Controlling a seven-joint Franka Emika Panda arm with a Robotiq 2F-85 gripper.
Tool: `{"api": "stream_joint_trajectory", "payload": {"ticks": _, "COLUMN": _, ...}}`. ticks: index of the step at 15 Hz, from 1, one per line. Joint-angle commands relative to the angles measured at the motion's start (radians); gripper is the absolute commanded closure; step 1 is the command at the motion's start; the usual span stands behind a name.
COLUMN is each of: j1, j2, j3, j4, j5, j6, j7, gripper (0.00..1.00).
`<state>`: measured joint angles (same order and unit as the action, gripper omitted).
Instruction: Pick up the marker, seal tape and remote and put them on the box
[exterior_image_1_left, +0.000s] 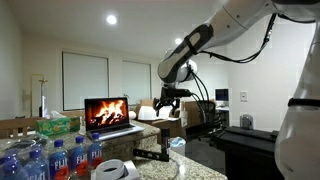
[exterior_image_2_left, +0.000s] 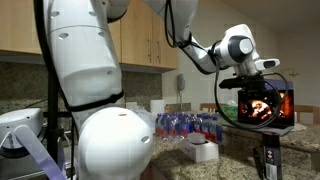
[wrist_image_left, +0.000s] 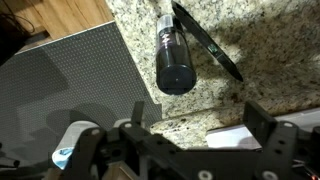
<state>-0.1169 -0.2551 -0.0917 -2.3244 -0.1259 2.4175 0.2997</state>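
With the end effector (wrist_image_left: 198, 118) held apart and empty above the bench (wrist_image_left: 275, 55), the remote and marker are shown side by side, neither yet lifted.

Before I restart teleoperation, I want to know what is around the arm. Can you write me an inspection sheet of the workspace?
Surface: speckled granite counter, with a dark grey textured surface below, beyond its edge.
Job's things: remote lies on the counter beside a black cylinder, possibly the marker; box and tape not identified for sure.
Clutter: open laptop showing a fire, green tissue box, water bottles.
Grippers: claw open and empty above the counter.
Cables: black cable running along the arm.
Surroundings: wooden cabinets, ceiling light.
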Motion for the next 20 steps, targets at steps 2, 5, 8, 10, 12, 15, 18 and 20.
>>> {"api": "stream_joint_trajectory", "payload": {"ticks": 2, "j1": -0.008, "j2": -0.01, "j3": 0.042, "j4": -0.033, "j5": -0.006, "j6": 0.045, "j7": 0.033, "gripper": 0.0}}
{"api": "stream_joint_trajectory", "payload": {"ticks": 5, "j1": -0.003, "j2": 0.011, "j3": 0.056, "j4": -0.027, "j5": 0.007, "j6": 0.044, "j7": 0.034, "gripper": 0.0}}
{"api": "stream_joint_trajectory", "payload": {"ticks": 8, "j1": -0.008, "j2": 0.035, "j3": 0.059, "j4": -0.011, "j5": 0.013, "j6": 0.03, "j7": 0.044, "gripper": 0.0}}
{"api": "stream_joint_trajectory", "payload": {"ticks": 10, "j1": -0.014, "j2": 0.053, "j3": 0.054, "j4": 0.004, "j5": 0.014, "j6": 0.015, "j7": 0.067, "gripper": 0.0}}
{"api": "stream_joint_trajectory", "payload": {"ticks": 12, "j1": -0.012, "j2": 0.079, "j3": 0.041, "j4": 0.027, "j5": 0.031, "j6": -0.001, "j7": 0.062, "gripper": 0.0}}
{"api": "stream_joint_trajectory", "payload": {"ticks": 15, "j1": -0.008, "j2": 0.125, "j3": 0.024, "j4": 0.055, "j5": 0.054, "j6": -0.007, "j7": 0.051, "gripper": 0.0}}
{"api": "stream_joint_trajectory", "payload": {"ticks": 18, "j1": -0.005, "j2": 0.175, "j3": 0.006, "j4": 0.089, "j5": 0.09, "j6": -0.007, "j7": 0.033, "gripper": 0.0}}
{"api": "stream_joint_trajectory", "payload": {"ticks": 20, "j1": -0.003, "j2": 0.205, "j3": -0.004, "j4": 0.112, "j5": 0.126, "j6": -0.018, "j7": 0.025, "gripper": 0.0}}
